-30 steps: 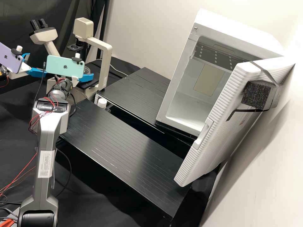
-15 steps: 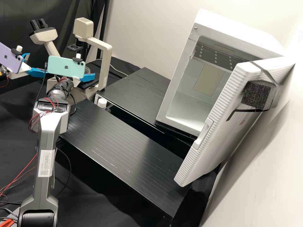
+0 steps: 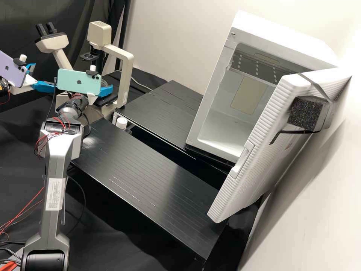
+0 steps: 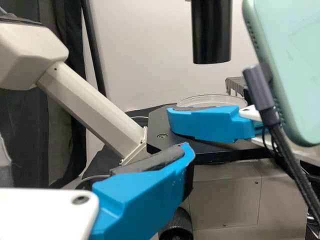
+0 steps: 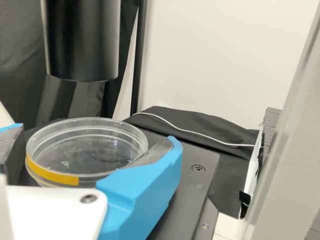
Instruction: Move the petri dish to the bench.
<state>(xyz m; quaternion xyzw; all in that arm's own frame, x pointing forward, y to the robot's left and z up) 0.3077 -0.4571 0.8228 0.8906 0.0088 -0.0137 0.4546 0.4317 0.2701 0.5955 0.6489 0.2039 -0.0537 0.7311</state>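
The petri dish [image 5: 90,150] sits on the microscope's dark stage [image 5: 192,185], just under the black tube [image 5: 82,45], presumably where it was set for viewing. The right gripper [image 5: 96,132] has its fingers parted around it, one on each side; they seem spread so as to take the wall low, clear of the tube, though I can't say whether either pad touches. The dish is round, shallow and clear, upright, with a yellow strip on its side.

The microscope [image 3: 126,64] stands in the upper left of the high view. By that frame's left edge the left gripper [image 3: 45,76] is open and holds nothing, perhaps kept aside to leave room. The black slatted top [image 3: 150,180] stretches from centre left to lower right, likely the bench meant for the dish.
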